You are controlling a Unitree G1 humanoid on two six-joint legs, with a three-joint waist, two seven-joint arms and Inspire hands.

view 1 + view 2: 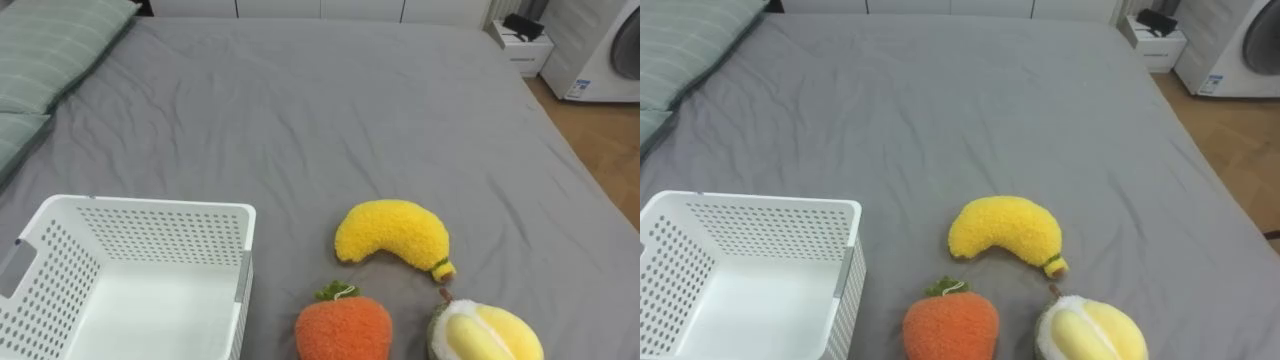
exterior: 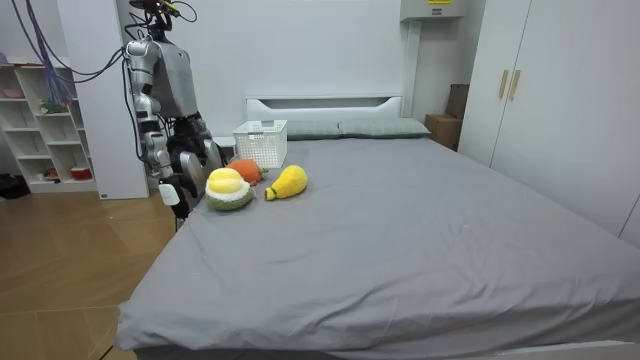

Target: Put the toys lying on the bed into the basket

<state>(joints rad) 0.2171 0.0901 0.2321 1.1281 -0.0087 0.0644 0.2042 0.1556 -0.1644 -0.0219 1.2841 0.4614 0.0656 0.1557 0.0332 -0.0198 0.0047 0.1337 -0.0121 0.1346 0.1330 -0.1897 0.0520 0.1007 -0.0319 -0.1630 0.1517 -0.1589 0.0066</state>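
Toys (image 1: 392,235) on bed (image 1: 300,100), beside white basket (image 1: 150,232)

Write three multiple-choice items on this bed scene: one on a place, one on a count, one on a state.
1. Where does the basket stand?
A. On the bed, to the robot's left of the banana
B. On the floor
C. On top of the pillows

2. How many toys lie on the bed?
A. One
B. Three
C. Five

3. What state is the basket in?
A. Tipped on its side
B. Full of toys
C. Upright and empty

Key:
1 A: the eye views show the basket on the grey sheet, left of the banana.
2 B: the banana, the orange toy and the pale yellow toy lie together on the sheet.
3 C: its opening faces up, and what shows of its inside is bare.
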